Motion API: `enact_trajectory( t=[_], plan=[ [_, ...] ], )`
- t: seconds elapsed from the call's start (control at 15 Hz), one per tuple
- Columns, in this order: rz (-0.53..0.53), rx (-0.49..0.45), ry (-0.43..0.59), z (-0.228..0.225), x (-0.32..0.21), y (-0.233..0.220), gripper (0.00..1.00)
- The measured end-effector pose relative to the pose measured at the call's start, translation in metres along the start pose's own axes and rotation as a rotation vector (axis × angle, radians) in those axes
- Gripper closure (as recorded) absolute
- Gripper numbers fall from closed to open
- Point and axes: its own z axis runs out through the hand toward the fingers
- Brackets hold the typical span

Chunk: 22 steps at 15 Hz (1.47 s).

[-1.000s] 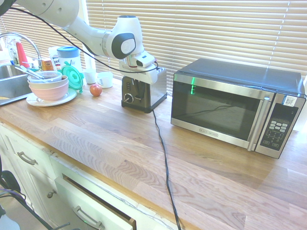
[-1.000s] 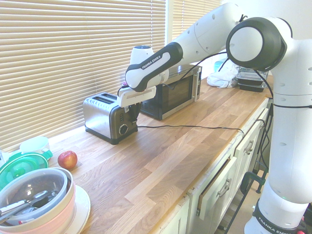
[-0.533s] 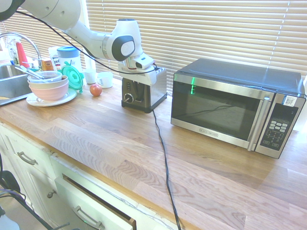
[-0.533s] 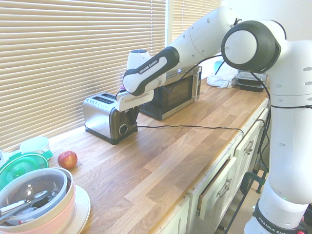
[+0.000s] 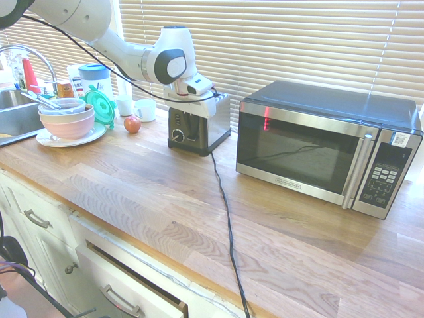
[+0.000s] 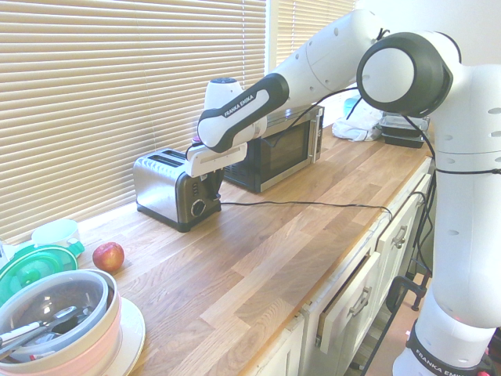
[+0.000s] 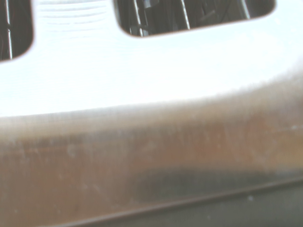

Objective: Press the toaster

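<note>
The toaster (image 5: 202,124) stands at the back of the wooden counter, with steel sides, a black front end and a round dial (image 5: 177,134). In the second exterior view the toaster (image 6: 164,186) shows its two slots on top. My gripper (image 5: 187,110) points straight down at the toaster's front end, above the dial, and it is shut with nothing in it. From the other side the gripper (image 6: 210,178) sits right against the black front end, where its fingers blend into the dark plastic. The wrist view is filled by the bright steel toaster top (image 7: 156,61) with both slots, very close.
A large steel-and-black microwave (image 5: 324,146) stands beside the toaster. A black cord (image 5: 226,205) runs across the counter to its front edge. An apple (image 5: 132,124), stacked bowls (image 5: 66,118), cups (image 5: 144,109) and a sink (image 5: 13,112) lie towards the other end. A drawer (image 5: 126,288) stands ajar below.
The hand has shifted slightly down and in over the toaster's front end, then held still. The light reflected on the microwave has turned from green to red.
</note>
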Motion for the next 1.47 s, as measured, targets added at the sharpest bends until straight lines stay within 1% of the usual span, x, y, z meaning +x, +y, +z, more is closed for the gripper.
enact_trajectory(
  t=[0.47,0.6,0.73,0.8,1.0,1.07,1.2,1.33,1.4,1.47],
  plan=[
    [0.000,0.000,0.000,0.000,0.000,0.000,1.00],
    [0.003,0.004,0.005,-0.012,0.003,0.000,1.00],
    [0.004,0.012,0.011,-0.014,0.004,0.000,1.00],
    [0.005,0.047,0.043,-0.023,0.004,0.008,1.00],
    [-0.001,0.183,0.175,-0.075,-0.003,0.038,1.00],
    [-0.012,0.214,0.211,-0.088,-0.011,0.048,1.00],
    [-0.037,0.217,0.228,-0.102,-0.034,0.074,1.00],
    [-0.078,0.184,0.215,-0.102,-0.067,0.099,1.00],
    [-0.099,0.162,0.202,-0.100,-0.086,0.112,0.00],
    [-0.117,0.147,0.192,-0.096,-0.106,0.123,0.00]
  ],
)
